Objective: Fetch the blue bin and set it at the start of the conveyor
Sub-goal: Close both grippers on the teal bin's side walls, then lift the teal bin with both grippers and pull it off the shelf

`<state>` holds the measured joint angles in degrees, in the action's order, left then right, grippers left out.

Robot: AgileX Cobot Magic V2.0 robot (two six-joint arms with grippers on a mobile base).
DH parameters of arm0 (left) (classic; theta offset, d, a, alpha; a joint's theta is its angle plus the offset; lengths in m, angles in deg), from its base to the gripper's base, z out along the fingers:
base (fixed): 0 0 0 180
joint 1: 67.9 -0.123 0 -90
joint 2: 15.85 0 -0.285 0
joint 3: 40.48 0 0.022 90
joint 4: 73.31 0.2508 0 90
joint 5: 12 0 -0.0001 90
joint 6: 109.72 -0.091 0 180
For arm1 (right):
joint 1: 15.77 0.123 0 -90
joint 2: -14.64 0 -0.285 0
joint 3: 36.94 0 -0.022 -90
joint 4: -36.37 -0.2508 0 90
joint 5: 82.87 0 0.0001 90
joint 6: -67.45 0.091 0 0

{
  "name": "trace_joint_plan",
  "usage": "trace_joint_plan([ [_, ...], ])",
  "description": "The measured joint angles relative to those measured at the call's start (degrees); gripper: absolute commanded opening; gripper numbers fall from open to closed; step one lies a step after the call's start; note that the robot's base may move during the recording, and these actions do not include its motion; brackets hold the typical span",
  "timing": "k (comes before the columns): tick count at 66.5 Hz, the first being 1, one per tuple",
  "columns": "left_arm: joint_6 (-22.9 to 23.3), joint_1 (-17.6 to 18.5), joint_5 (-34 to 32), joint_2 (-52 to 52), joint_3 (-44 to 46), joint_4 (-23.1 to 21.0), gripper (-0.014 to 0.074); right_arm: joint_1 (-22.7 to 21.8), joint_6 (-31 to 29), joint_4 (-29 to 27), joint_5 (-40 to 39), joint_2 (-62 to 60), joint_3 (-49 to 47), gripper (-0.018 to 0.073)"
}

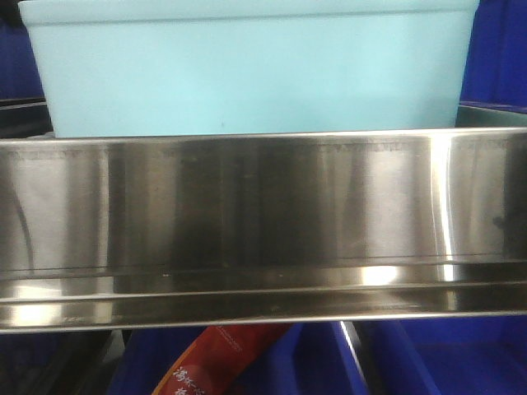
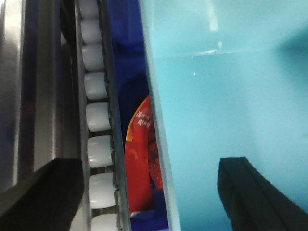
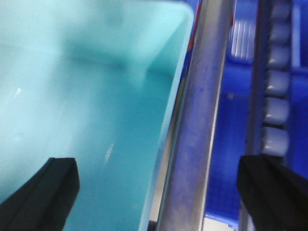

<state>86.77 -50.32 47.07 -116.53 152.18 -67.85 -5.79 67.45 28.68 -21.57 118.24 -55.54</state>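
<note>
The pale aqua blue bin (image 1: 255, 70) sits on the rack shelf behind the shiny steel rail, filling the top of the front view. In the left wrist view my left gripper (image 2: 152, 192) is open, its jaws straddling the bin's left rim: one finger (image 2: 41, 195) is outside over the rollers, the other finger (image 2: 260, 195) is inside the bin (image 2: 231, 110). In the right wrist view my right gripper (image 3: 161, 190) is open across the bin's right rim: one finger (image 3: 41, 190) is inside the bin (image 3: 86, 106), the other finger (image 3: 274, 192) is outside. The conveyor start is out of view.
A stainless-steel rack rail (image 1: 263, 222) runs across the front. White rollers (image 2: 98, 120) line the shelf on the left, and grey rollers (image 3: 276, 82) on the right. Dark blue ribbed bins (image 1: 494, 49) flank the aqua bin. A red packet (image 2: 142, 159) lies in a blue bin below.
</note>
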Motion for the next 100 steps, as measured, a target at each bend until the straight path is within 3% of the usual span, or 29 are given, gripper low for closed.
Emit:
trace_joint_plan([
  [9,0.0,0.0,0.0,-2.47,0.0,-0.35,0.0465,0.0,0.0,0.15,-1.15,2.88,-0.04,0.0542],
  [18,0.0,0.0,0.0,-3.89,0.0,-0.55,0.0403,0.0,0.0,0.14,-1.61,4.7,-0.04,0.0313],
  [25,0.0,0.0,0.0,-4.04,0.0,-0.55,0.019,0.0,0.0,0.14,-1.73,5.09,-0.04,0.0018],
  [30,0.0,0.0,0.0,-4.04,0.11,-0.55,-0.0034,0.0,0.0,0.14,-1.73,5.18,-0.04,-0.0164],
  [32,0.0,0.0,0.0,-4.04,0.11,-0.71,-0.0103,0.0,0.53,0.14,-1.6,5.18,-0.13,-0.016],
  [34,0.0,0.0,0.0,-4.04,0.11,-1.42,-0.0111,0.0,0.66,0.04,-1.81,5.18,-0.13,-0.015],
  [60,0.25,0.4,0.48,-2.74,0.07,-2.17,-0.0111,0.1,1.52,0.07,0.06,3.38,-0.27,-0.0151],
  [84,0.75,5.1,-0.92,9.75,0.07,-1.42,-0.0111,0.1,1.52,1.03,0.52,-10.88,-0.27,-0.0151],
  [100,1.09,6.3,-1.6,16.21,1.44,-1.08,-0.0111,0.1,1.86,0.68,0.19,-18.81,-0.27,-0.0151],
])
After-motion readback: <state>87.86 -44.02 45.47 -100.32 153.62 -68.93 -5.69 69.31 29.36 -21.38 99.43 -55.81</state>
